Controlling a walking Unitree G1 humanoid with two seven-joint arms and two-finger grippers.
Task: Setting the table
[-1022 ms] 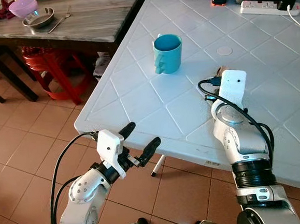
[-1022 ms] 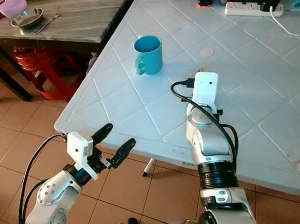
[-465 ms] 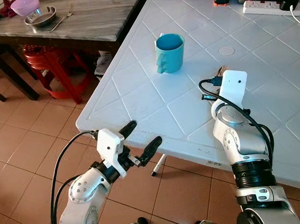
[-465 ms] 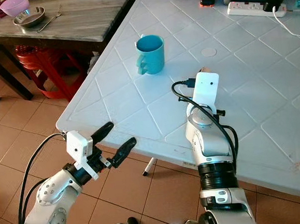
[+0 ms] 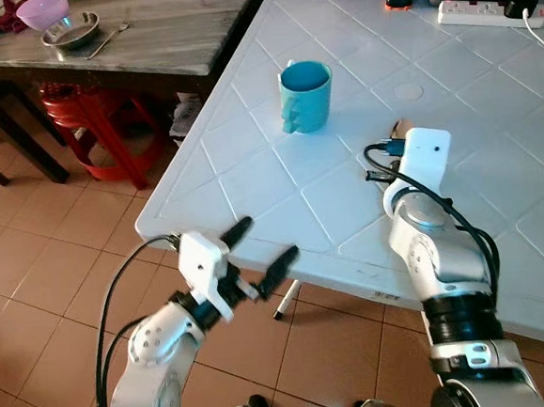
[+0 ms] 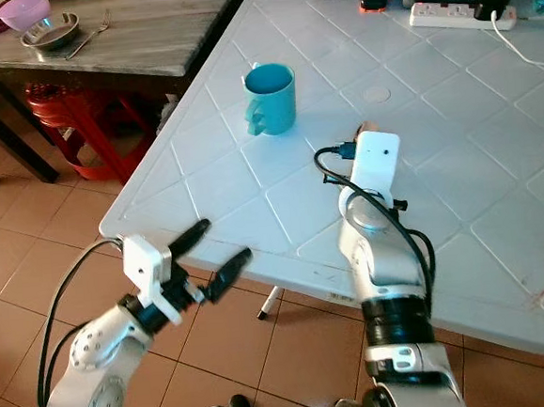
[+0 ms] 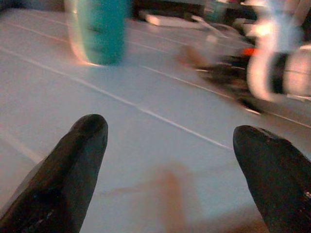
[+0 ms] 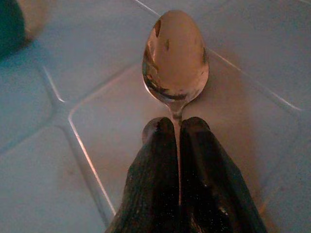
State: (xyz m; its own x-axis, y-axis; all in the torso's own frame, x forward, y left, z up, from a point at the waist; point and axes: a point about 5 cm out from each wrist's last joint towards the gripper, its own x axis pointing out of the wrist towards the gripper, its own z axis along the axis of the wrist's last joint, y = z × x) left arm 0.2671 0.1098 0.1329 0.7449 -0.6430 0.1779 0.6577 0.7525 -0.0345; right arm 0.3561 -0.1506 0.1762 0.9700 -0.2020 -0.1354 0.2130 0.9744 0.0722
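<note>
A teal mug [image 5: 305, 95] stands upright on the white plastic table [image 5: 250, 158], near its left side. My right arm reaches over the table's front part. My right gripper [image 8: 176, 124] is shut on the handle of a metal spoon [image 8: 176, 56], whose bowl lies low over the table surface, to the right of the mug and nearer to me. In the eye views the spoon's tip [image 5: 399, 126] peeks out beyond the white wrist housing. My left gripper [image 5: 267, 238] hangs open and empty just off the table's front-left edge, pointing at the mug [image 7: 97, 30].
A grey wooden table [image 5: 164, 33] at the back left holds a purple bowl [image 5: 42, 10], a metal bowl [image 5: 70, 33] and a fork. Under it stands a red stool [image 5: 96, 118]. A power strip [image 5: 488, 13] lies at the table's far edge. A leg of the white table is on the tiled floor.
My left gripper has edged slightly forward towards the table edge, still open. The right arm holds the spoon in the same spot.
</note>
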